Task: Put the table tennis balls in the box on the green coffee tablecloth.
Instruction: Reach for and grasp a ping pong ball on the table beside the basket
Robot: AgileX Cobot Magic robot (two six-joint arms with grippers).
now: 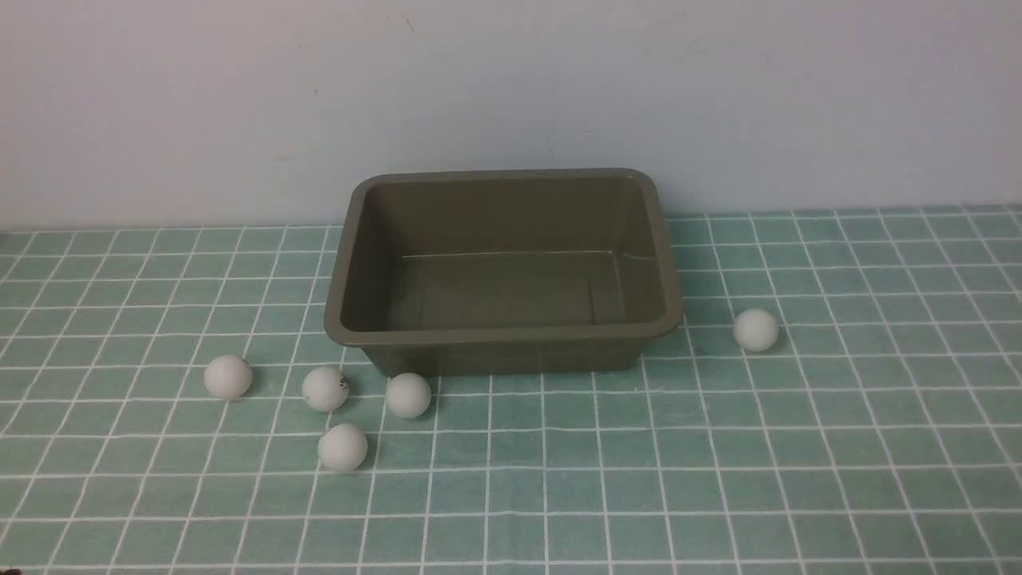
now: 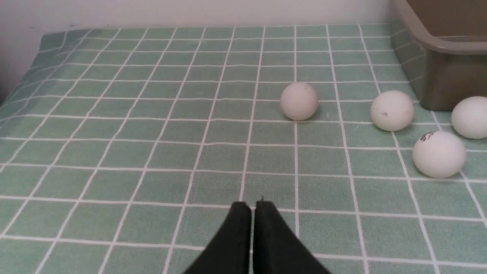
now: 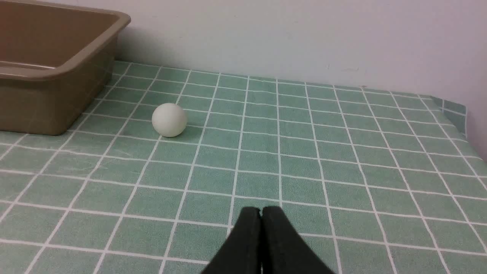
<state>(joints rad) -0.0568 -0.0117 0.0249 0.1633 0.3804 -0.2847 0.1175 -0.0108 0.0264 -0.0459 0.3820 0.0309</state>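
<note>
Inventory: five table tennis balls (image 1: 228, 377) (image 1: 325, 389) (image 1: 408, 395) (image 1: 343, 447) (image 1: 755, 330), one box (image 1: 503, 335), one green coffee tablecloth (image 1: 718, 479), one left gripper (image 2: 253, 205), one right gripper (image 3: 261, 210).
Balls: five counted, all white and alike in size. Box: single unit. Tablecloth: single sheet. Grippers: two in total.

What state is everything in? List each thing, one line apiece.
box: upright, empty, no lid.
four balls: loose on the tablecloth, outside the box, at its front left.
fifth ball: loose on the tablecloth, right of the box.
tablecloth: spread flat.
left gripper: shut, empty.
right gripper: shut, empty.
</note>
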